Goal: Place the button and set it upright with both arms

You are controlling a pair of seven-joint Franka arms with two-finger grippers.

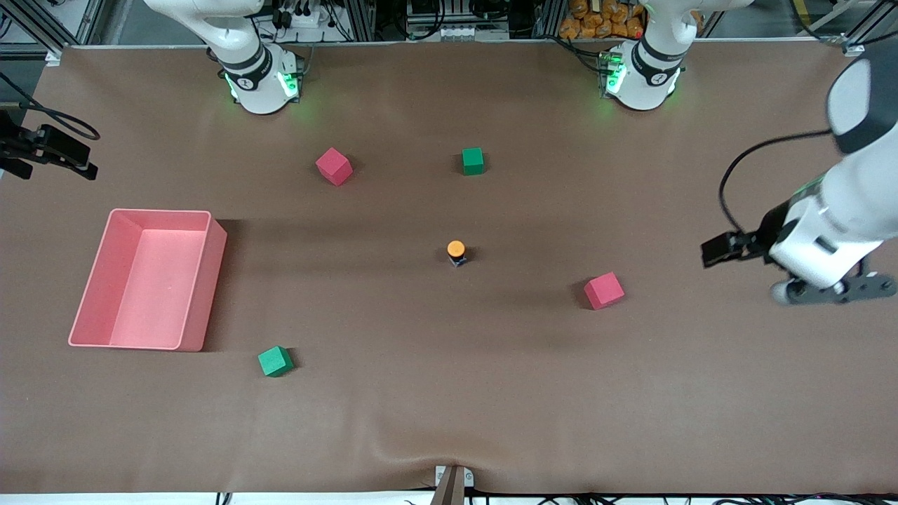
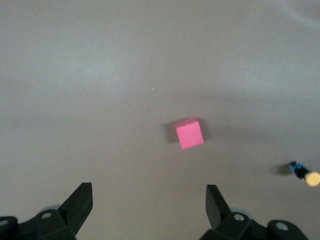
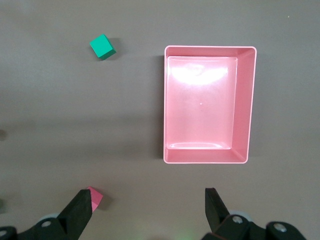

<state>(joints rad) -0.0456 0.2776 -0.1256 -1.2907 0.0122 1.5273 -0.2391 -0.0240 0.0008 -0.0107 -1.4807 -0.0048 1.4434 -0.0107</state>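
The button (image 1: pixel 456 252) stands upright in the middle of the table, orange cap on top of its black-and-blue body. It also shows at the edge of the left wrist view (image 2: pixel 305 175). My left gripper (image 1: pixel 833 290) hangs open and empty in the air over the left arm's end of the table, well apart from the button; its fingers (image 2: pixel 80 205) are wide apart around bare table. My right gripper (image 3: pixel 148 197) is open and empty, high over the right arm's end of the table, beside the pink bin. Only a black part of it shows at the front view's edge.
A pink bin (image 1: pixel 200 294) (image 3: pixel 250 100) stands empty at the right arm's end. One red cube (image 1: pixel 604 290) (image 2: pixel 189 133) lies between the button and my left gripper. Another red cube (image 1: pixel 334 166) (image 3: pixel 97 200) and a green cube (image 1: pixel 473 160) lie nearer the bases. A second green cube (image 1: pixel 275 361) (image 3: pixel 102 46) lies beside the bin.
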